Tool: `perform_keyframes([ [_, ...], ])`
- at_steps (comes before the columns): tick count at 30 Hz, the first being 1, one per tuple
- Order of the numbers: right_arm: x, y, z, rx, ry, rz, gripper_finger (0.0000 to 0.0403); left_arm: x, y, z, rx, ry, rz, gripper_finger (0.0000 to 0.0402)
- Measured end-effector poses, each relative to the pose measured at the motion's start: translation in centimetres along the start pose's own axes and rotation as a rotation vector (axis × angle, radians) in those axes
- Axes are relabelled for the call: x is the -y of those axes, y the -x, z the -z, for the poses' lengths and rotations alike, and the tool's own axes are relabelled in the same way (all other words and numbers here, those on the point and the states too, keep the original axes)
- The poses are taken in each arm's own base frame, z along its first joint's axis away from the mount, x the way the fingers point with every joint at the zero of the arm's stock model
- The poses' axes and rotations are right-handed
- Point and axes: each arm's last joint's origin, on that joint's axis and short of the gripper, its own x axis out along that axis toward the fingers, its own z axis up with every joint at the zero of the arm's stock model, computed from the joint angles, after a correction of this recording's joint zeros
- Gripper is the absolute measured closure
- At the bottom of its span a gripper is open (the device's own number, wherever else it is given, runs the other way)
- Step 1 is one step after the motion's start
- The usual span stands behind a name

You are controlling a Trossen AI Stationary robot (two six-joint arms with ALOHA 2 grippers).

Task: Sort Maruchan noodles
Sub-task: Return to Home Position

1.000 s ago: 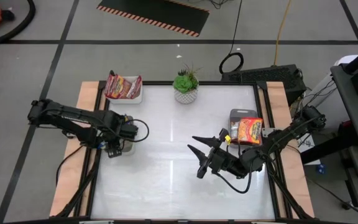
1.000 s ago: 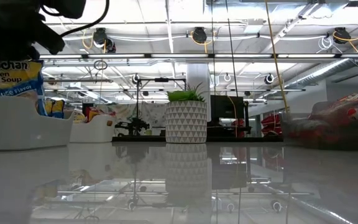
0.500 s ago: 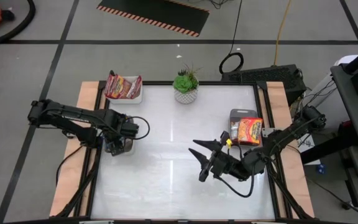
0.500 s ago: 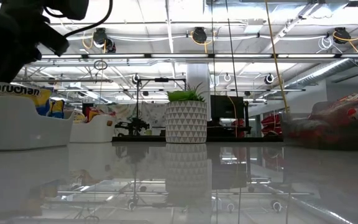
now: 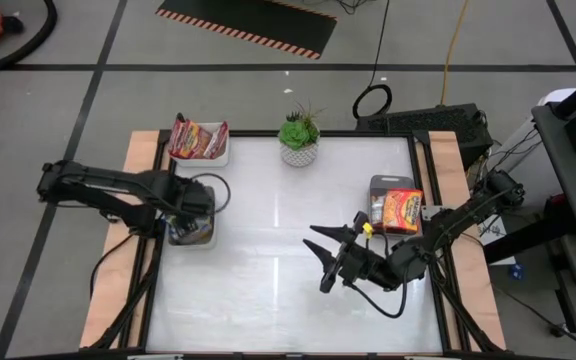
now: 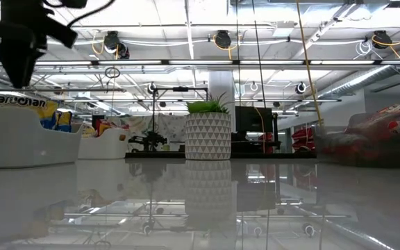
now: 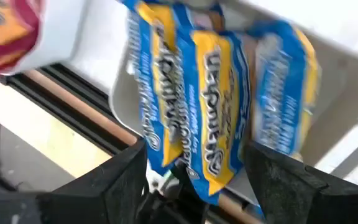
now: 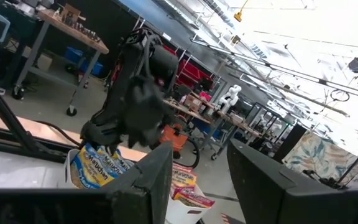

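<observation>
Several blue-and-yellow Maruchan noodle packets [image 7: 216, 106] stand on edge in a white tray [image 6: 26, 142] at the table's left edge. My left gripper [image 7: 194, 186] hangs open just above them, pointing down, a finger on either side of the packets' tops and clear of them. In the low view the left gripper [image 6: 19, 62] is above the packets [image 6: 12, 107]. My right gripper [image 5: 320, 258] waits open, lifted over the table's middle right and pointing toward the left arm.
A white tray with dark red packets [image 5: 198, 140] sits at the far left corner. A grey tray [image 5: 383, 185] at the right holds an orange-red packet [image 5: 400, 210]. A potted plant [image 5: 299, 140] stands at the far edge's middle. Bare tabletop lies between the arms.
My left gripper has opened and let go of a blue-and-yellow packet, which has dropped lower into the white tray. The gripper has then risen a little above the tray and turned about its wrist.
</observation>
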Motion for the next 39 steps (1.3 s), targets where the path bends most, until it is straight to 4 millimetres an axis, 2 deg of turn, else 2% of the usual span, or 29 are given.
perform_keyframes([
  [9, -0.5, 0.1, 0.5, -0.035, -0.034, -0.030, 0.0257, -2.3, 3.2, 3.0, 0.346, 0.122, 0.128, 0.0133],
  [14, -0.8, 0.1, 1.0, -0.063, -0.036, -0.055, 0.0257, -2.3, 4.3, 3.9, 0.620, 0.116, 0.253, 0.0133],
  [18, -1.2, 0.6, 0.8, -0.042, -0.025, -0.101, 0.0267, -1.4, 5.6, 4.1, 0.868, 0.049, 0.313, 0.0138],
  [21, -1.4, 1.3, 0.3, -0.016, -0.009, -0.137, 0.0288, -0.2, 6.3, 4.2, 0.998, -0.066, 0.342, 0.0166],
  [25, -1.0, 2.0, -0.2, -0.007, -0.013, -0.155, 0.0329, 1.7, 6.5, 4.2, 1.097, -0.223, 0.350, 0.0235],
  [30, -0.6, 2.7, 0.1, -0.037, 0.026, -0.220, 0.0386, 2.9, 6.7, 4.2, 1.210, -0.277, 0.316, 0.0318],
  [34, -0.4, 2.8, 0.8, -0.077, 0.021, -0.297, 0.0397, 3.7, 6.1, 4.2, 1.269, -0.307, 0.320, 0.0348],
  [39, -0.3, 2.0, 1.5, -0.080, -0.030, -0.417, 0.0401, 4.6, 3.6, 4.5, 1.240, -0.352, 0.306, 0.0355],
])
